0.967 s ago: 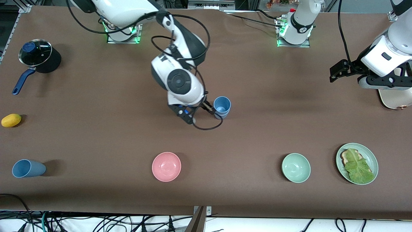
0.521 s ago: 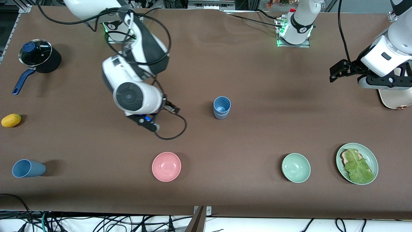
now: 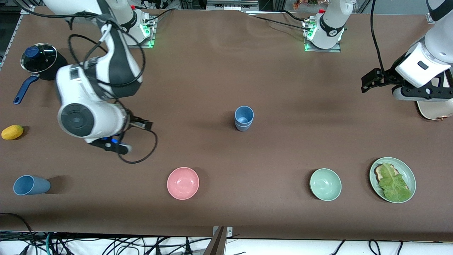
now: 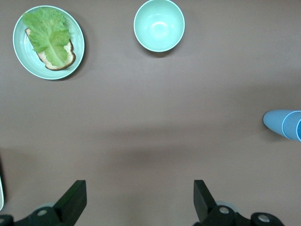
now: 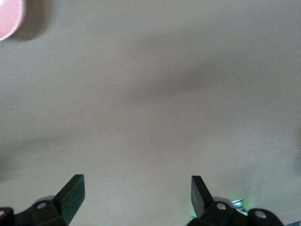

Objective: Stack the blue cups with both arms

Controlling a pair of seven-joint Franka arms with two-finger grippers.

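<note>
No readable text, label, brand or number shows on anything here.

We see a brown counter (image 3: 269, 88) carrying sky-blue stacked cups (image 3: 244, 118), a duller blue cup (image 3: 31, 185), a pink bowl (image 3: 183, 183), a pale green bowl (image 3: 325, 184), a yellow fruit (image 3: 12, 132) and a black pot (image 3: 44, 65) with a blue handle.

A: What stands in my way?

B: Bare table (image 3: 283, 106) lies all around the stacked blue cups (image 3: 244, 118). My right gripper (image 5: 136, 195), fingers spread, hangs over bare surface. The pink bowl (image 3: 183, 183) and green bowl (image 3: 325, 184) stand nearer the camera, well apart.
</note>
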